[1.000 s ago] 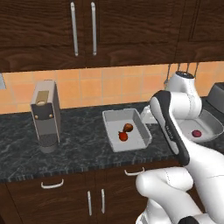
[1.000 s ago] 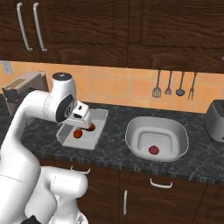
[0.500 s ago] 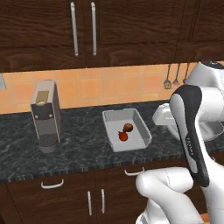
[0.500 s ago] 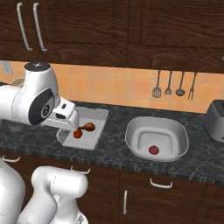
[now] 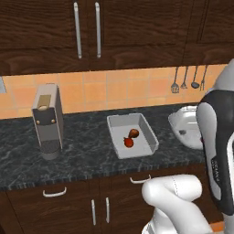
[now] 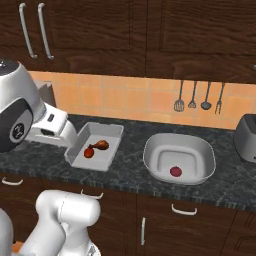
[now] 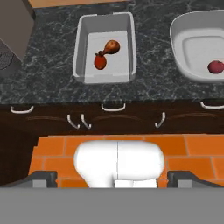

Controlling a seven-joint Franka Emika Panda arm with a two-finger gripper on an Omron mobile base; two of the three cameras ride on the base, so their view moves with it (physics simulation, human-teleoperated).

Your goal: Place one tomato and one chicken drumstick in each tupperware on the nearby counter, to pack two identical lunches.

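On the dark marbled counter [image 7: 52, 83], the rectangular tupperware [image 7: 82, 52] [image 5: 148, 130] [image 6: 114, 135] holds one tomato [image 7: 100, 62] [image 5: 129, 142] [image 6: 88, 152] and one chicken drumstick [image 7: 110, 48] [image 5: 133, 133] [image 6: 101, 145]. The wider rounded tupperware [image 7: 188, 65] [image 6: 155, 165] [image 5: 180, 121] holds a single tomato [image 7: 215, 67] [image 6: 175, 171]. The second drumstick is out of view. My gripper [image 7: 113, 179] hangs back from the counter, high above the drawers and orange floor. It is open, its fingertips [image 7: 41, 178] wide apart with nothing between them.
A grey coffee machine [image 5: 48, 119] stands at the counter's left. A steel toaster [image 6: 246, 137] sits at the far right, with utensils [image 6: 197, 97] hanging on the tiled wall. Drawers with curved silver handles [image 7: 113, 107] run below the counter edge.
The arm has swung away from above the rectangular tupperware and pulled back toward the base. The tubs and food have stayed in place.
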